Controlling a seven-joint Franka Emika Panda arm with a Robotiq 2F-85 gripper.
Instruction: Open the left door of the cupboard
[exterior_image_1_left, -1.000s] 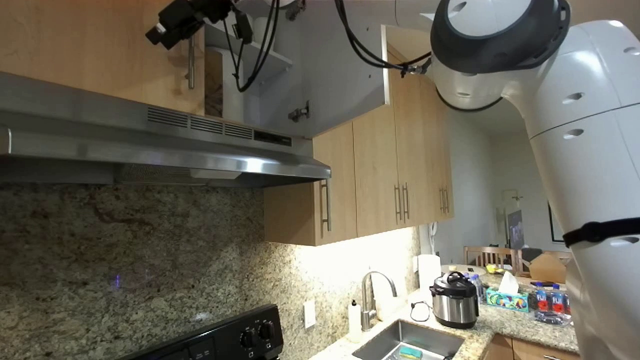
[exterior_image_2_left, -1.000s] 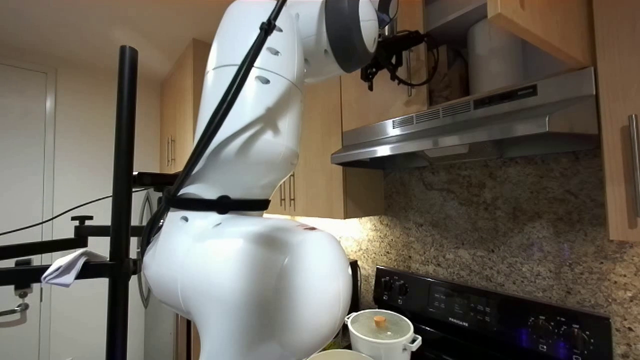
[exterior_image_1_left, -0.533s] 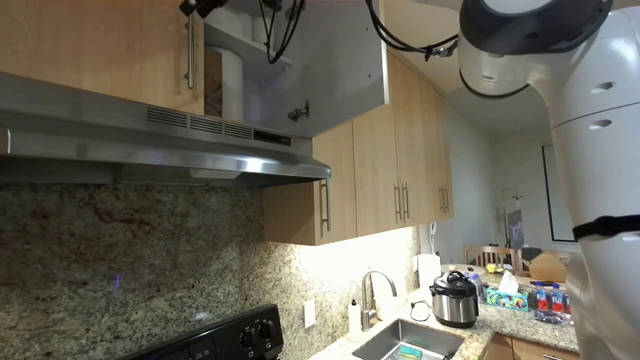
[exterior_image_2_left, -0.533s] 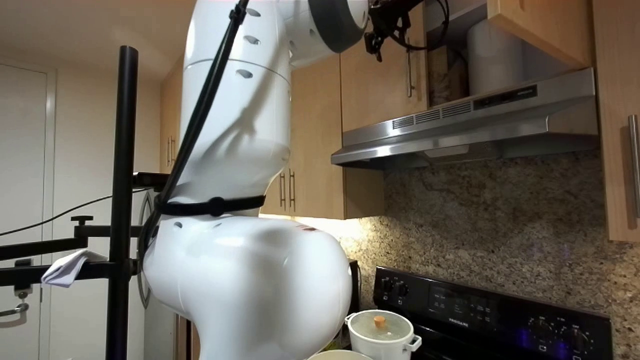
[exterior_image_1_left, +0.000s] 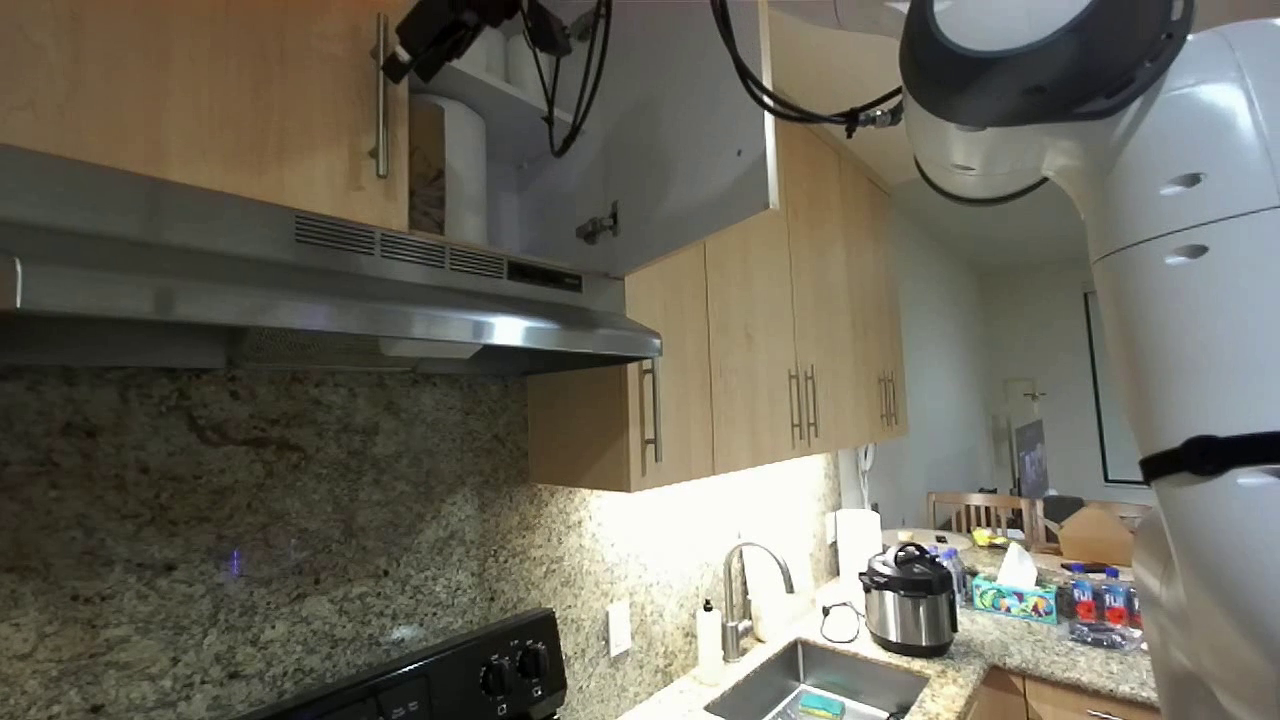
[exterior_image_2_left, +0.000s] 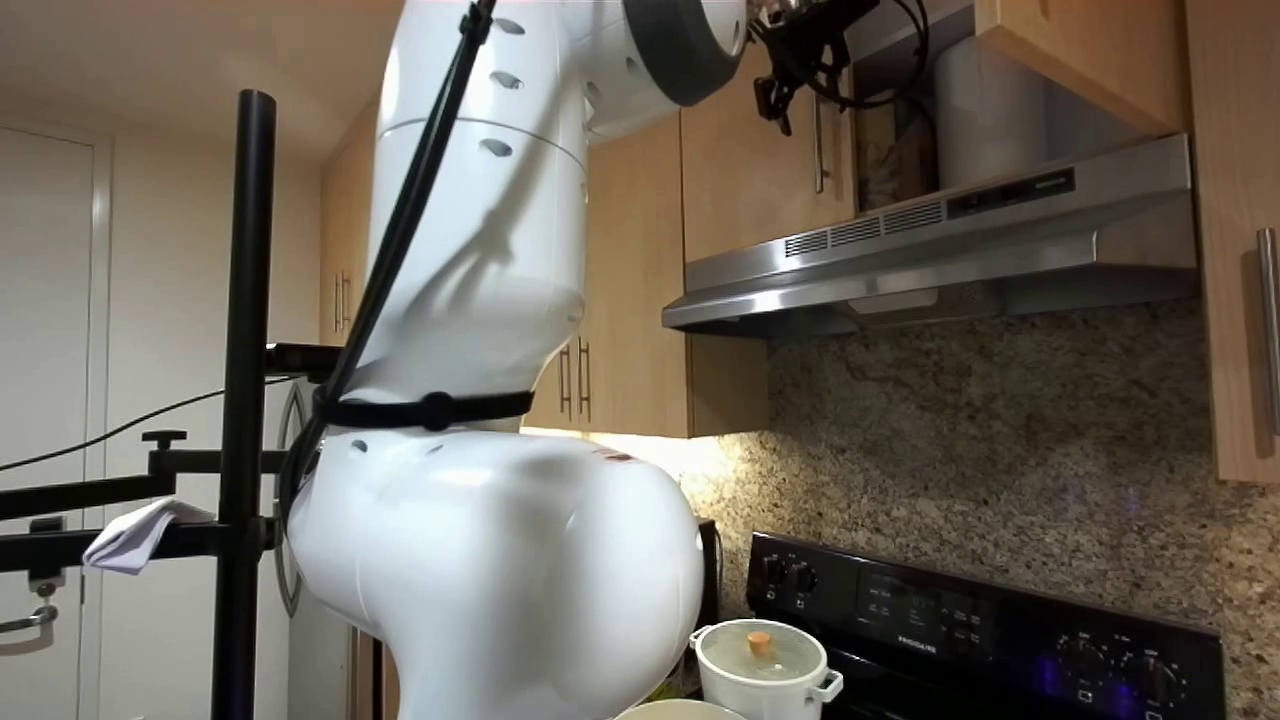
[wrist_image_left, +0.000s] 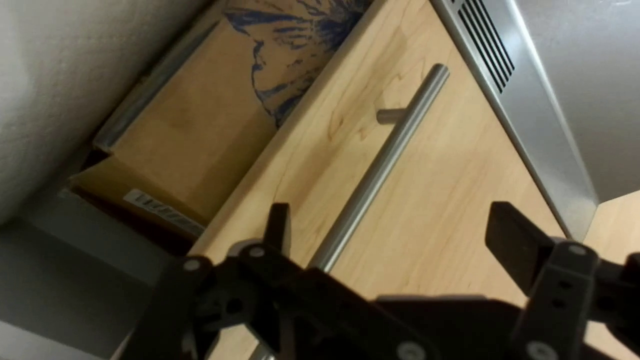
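Left door: closed, above the range hood; top cut off in both exterior views. Bar handle: upper part covered by the hand, spread wide; contact unclear. Cupboard: upper part out of frame. Carton inside: part-hidden behind the door's edge; label illegible.

Wrist view: left door, smooth low-sheen wood; bar handle, brushed metal; box at upper left, matt cardboard; roll in upper-left corner, dimpled paper; gripper, matt. Both exterior views: range hood, brushed stainless steel; backsplash, polished speckled stone; robot arm, glossy smooth shell.
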